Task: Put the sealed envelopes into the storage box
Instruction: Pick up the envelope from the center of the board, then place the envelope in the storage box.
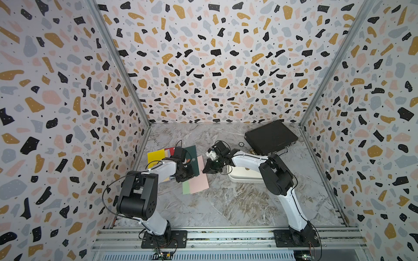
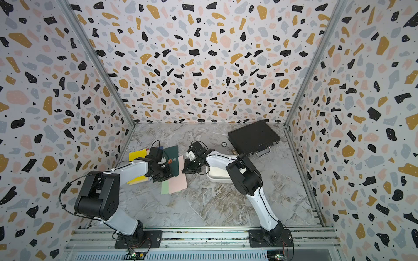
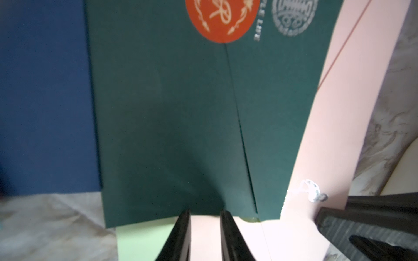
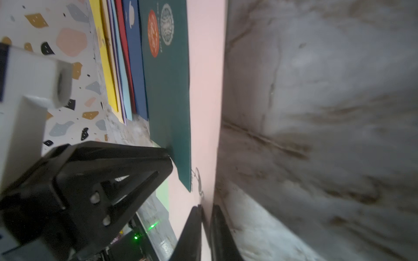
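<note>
Jaws of the left gripper point(image 3: 205, 213) stand slightly apart, with pink paper showing in the narrow gap. Its fingertips point(image 3: 184, 219) meet the near short edge of the dark green envelope point(image 3: 169, 124); whether they press on it cannot be told. Ahead of the fingertips this envelope carries an orange round seal point(image 3: 222, 20) and, beside that, a silver stamp point(image 3: 294, 15). The navy envelope point(image 3: 45, 101) lies flat and partly under the dark green one, on the side away from the right gripper point(image 4: 206, 206). The light green envelope point(image 3: 140, 241) lies beneath the left gripper, overlapped by the pink envelope point(image 3: 316, 146). The yellow envelope point(image 1: 155, 156) lies beyond the navy one, farthest from the right gripper.

Jaws of the right gripper are together, clamped on the long edge of the pink envelope, which runs between its two fingers point(image 4: 195, 217). The dark green envelope overlaps the pink one just beside this gripper. The left gripper stands near, on the opposite side of both sheets.

The storage box point(image 1: 237, 179) stands on the marble table point(image 1: 226, 203) just behind the right gripper, on the side away from the envelopes. The right arm point(image 1: 246, 159) partly covers it in both top views. A cream envelope lies inside the box; every other envelope in view lies outside it. The black briefcase point(image 1: 271, 136) lies closed, farther out past the box.
</note>
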Controlling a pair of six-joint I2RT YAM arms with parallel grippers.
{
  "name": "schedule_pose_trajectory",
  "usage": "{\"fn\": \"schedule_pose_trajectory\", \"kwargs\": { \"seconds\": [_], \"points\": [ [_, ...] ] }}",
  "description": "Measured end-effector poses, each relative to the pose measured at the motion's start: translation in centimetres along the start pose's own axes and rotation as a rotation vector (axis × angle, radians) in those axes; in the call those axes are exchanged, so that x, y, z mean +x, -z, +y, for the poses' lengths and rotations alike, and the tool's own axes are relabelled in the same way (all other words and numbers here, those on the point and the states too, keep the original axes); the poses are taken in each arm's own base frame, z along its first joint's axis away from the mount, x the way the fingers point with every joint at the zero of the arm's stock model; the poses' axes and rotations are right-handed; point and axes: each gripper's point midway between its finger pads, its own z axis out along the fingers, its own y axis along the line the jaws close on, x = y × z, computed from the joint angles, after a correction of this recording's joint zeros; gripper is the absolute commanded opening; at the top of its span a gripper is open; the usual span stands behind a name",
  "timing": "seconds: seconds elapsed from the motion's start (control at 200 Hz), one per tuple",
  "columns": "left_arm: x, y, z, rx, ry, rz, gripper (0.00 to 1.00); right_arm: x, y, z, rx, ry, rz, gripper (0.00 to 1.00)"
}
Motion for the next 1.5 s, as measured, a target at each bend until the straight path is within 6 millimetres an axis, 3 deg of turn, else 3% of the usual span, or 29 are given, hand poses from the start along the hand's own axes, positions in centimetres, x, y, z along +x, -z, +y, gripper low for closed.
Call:
{"fn": "schedule_pose_trajectory", "kwargs": {
  "seconds": [0.18, 0.28, 0.41, 0.541, 0.731, 0.821, 0.916, 1.096, 1.332, 1.502],
  "points": [
    [-0.2, 0.7, -0.3, 0.008, -0.004, -0.016, 0.34, -0.2, 0.4, 0.0, 0.033, 0.047, -0.002, 0.00],
    [-0.5, 2.6, -0.8, 0.023, -0.015, -0.058, 0.38, -0.2, 1.1, -0.2, 0.079, 0.088, 0.002, 0.00],
    [-1.1, 5.8, -1.6, 0.038, -0.035, -0.132, 0.40, -0.6, 3.7, 0.6, 0.128, 0.168, -0.010, 0.00],
    [-1.6, 8.8, -2.3, 0.053, -0.053, -0.195, 0.40, -1.4, 8.6, 2.0, 0.166, 0.266, -0.054, 0.00],
    [-1.4, 12.1, -2.7, 0.061, -0.087, -0.255, 0.41, -2.7, 18.0, 5.3, 0.226, 0.522, -0.167, 0.00],
    [-0.9, 13.2, -2.6, 0.059, -0.107, -0.271, 0.41, -2.1, 22.0, 6.2, 0.291, 0.676, -0.203, 0.00],
    [-0.5, 13.9, -2.4, 0.050, -0.123, -0.280, 0.42, -1.0, 25.0, 6.8, 0.369, 0.831, -0.208, 0.00],
    [0.3, 14.6, -2.0, 0.038, -0.154, -0.277, 0.42, 0.7, 28.9, 5.1, 0.554, 1.051, -0.150, 0.00],
    [0.9, 15.7, -1.7, 0.031, -0.189, -0.305, 0.42, 1.7, 31.2, 0.7, 0.702, 1.130, 0.003, 0.00],
    [1.4, 15.6, -1.5, 0.027, -0.198, -0.304, 0.42, 2.7, 32.1, -1.1, 0.777, 1.173, 0.113, 0.00]
  ]
}}
